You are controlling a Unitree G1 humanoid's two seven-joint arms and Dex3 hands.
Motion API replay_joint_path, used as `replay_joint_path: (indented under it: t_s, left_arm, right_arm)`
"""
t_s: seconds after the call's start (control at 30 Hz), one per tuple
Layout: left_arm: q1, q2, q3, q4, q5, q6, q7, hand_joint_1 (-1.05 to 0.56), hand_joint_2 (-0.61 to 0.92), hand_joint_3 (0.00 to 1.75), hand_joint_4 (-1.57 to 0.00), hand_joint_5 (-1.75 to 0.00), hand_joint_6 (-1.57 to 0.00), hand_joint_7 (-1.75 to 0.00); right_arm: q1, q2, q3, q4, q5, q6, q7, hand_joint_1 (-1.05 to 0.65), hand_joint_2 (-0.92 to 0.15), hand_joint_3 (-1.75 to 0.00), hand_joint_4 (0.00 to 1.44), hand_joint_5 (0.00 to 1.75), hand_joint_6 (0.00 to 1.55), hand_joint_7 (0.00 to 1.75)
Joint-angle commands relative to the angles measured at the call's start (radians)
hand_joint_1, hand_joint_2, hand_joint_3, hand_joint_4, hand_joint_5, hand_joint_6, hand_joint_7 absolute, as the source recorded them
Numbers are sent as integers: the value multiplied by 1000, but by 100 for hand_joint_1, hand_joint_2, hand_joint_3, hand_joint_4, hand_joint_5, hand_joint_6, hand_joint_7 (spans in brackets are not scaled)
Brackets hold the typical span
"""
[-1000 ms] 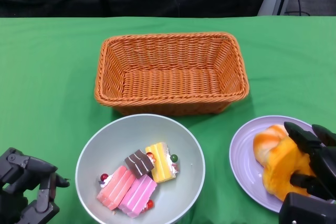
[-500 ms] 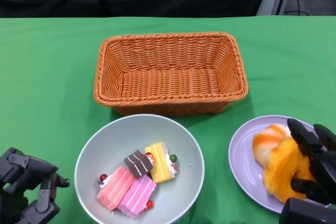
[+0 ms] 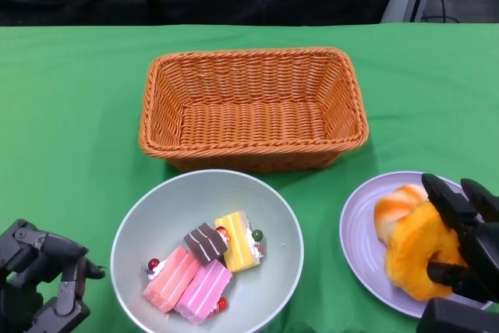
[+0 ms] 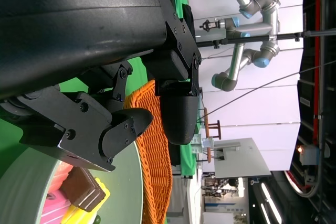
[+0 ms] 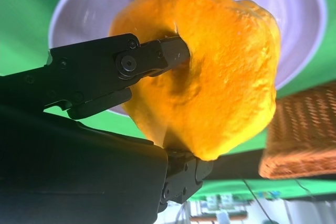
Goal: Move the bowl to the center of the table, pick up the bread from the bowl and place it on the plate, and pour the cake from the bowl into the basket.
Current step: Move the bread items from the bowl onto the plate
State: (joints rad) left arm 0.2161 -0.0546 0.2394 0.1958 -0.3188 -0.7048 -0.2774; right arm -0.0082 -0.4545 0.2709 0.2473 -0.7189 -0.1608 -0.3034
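Orange bread (image 3: 415, 255) is in my right hand (image 3: 460, 251), fingers (image 5: 157, 56) dug into it from both sides, and it's sitting low over the plate (image 3: 360, 251) at the counter's right side. From the head view it looks like it's touching the plate, but I can't tell for sure. So the job now is a clean let-go: I'd spread the fingers slowly and lift straight up, because the stuff looks squishy and could cling to a fingertip and get dragged off the rim. It's more toward the near side of the plate than the middle, so a small nudge forward first wouldn't hurt.

Right forearm comes in from the lower right, hand wrapped over the top of the bread.

Left hand (image 3: 39, 278) sits near the bowl (image 3: 171, 200), not touching, fingers half curled and apart, holding nothing. Cake (image 3: 204, 264) is in the bowl, just in front of the basket (image 3: 253, 107).
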Motion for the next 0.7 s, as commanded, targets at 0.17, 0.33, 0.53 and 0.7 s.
replay_joint_path:
  t_s: [0.17,0.33,0.53,0.7]
  left_arm:
    - [-7,13,7,7,-10,-2,1,-1,64,94,-77,-145,-77,-122]
    - [-6,19,6,8,-9,-1,-4,0,66,92,-77,-145,-77,-123]
    - [-8,17,9,14,-5,-5,1,2,64,96,-78,-146,-78,-123]
    - [-7,19,8,16,1,-9,3,2,62,98,-78,-146,-78,-124]
  right_arm:
    - [43,-27,-31,-92,39,-17,79,-46,-90,-1,11,4,22,1]
    - [59,-25,-43,-120,47,-24,97,-45,-90,0,13,5,23,1]
    - [74,-17,-56,-146,55,-26,111,-43,-89,0,15,5,26,1]
    - [79,-14,-63,-157,54,-23,121,-43,-89,0,15,4,26,1]
